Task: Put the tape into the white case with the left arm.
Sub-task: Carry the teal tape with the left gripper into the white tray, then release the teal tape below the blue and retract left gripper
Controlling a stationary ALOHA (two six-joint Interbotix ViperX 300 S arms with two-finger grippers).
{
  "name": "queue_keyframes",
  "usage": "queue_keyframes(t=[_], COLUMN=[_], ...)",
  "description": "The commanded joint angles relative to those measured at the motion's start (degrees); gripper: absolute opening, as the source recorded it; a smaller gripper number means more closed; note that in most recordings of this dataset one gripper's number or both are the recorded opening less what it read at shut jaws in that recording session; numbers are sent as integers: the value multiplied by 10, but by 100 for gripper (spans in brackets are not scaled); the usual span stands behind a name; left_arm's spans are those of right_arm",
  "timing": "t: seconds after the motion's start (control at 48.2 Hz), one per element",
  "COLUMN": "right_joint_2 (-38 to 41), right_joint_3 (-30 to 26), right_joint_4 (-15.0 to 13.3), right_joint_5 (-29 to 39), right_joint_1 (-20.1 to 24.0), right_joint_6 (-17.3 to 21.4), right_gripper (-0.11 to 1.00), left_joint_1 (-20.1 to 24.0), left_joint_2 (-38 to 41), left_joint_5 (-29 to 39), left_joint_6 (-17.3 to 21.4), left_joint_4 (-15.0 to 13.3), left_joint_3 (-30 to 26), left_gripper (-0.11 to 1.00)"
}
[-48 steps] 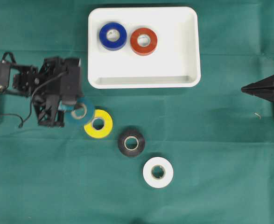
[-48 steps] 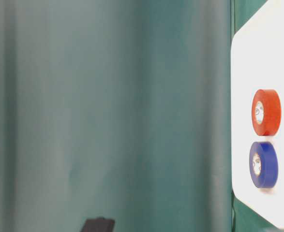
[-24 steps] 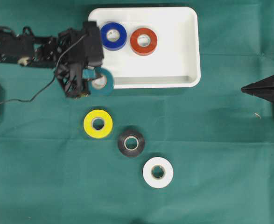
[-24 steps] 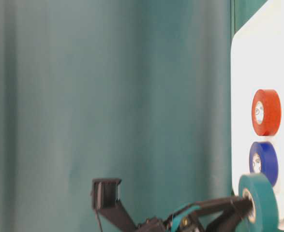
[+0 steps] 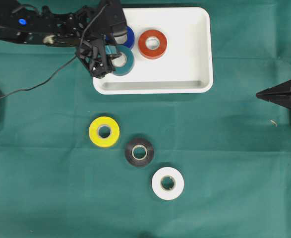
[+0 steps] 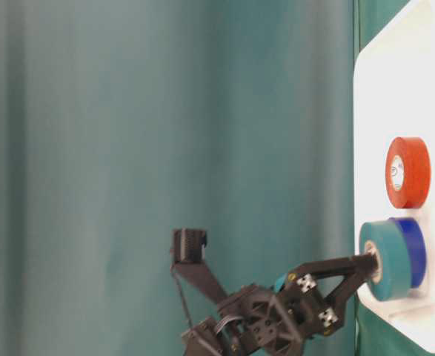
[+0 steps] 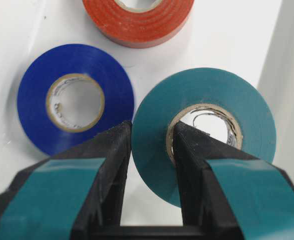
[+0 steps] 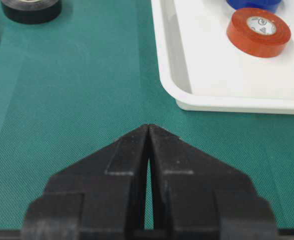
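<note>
While over the shallow white plastic case [image 5: 195, 54] | my left claw [image 7: 149, 150] pinches the teal tape roll [image 7: 207, 130] through its wall | light, stiff, slick.

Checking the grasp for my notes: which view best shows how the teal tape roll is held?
The left wrist view: the left gripper pinches the teal tape roll through its wall, one finger inside the core. Overhead, the arm partly hides the roll; the table-level view shows it edge-on; the right wrist view misses it.

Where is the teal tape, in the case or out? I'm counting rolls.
Over the white case, not released: left gripper clamps teal tape.
</note>
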Motion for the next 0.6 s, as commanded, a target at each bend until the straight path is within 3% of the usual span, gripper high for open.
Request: queue_keyframes(t=[0.0, 0.581], right_joint_2=[4, 4], right_joint_3=[-6, -6], right_joint_4=[-2, -2], right_joint_5=[-6, -6], right_joint_1=[-1, -1], right_joint_6=[0, 0], right_gripper=[-9, -9], left_joint_1=[1, 0], left_joint_2=[2, 11], left_joint_5=[-4, -10], left_joint_6=[-1, -1], left_joint_4=[1, 1], left_joint_3=[-19, -13], left_gripper=[23, 24])
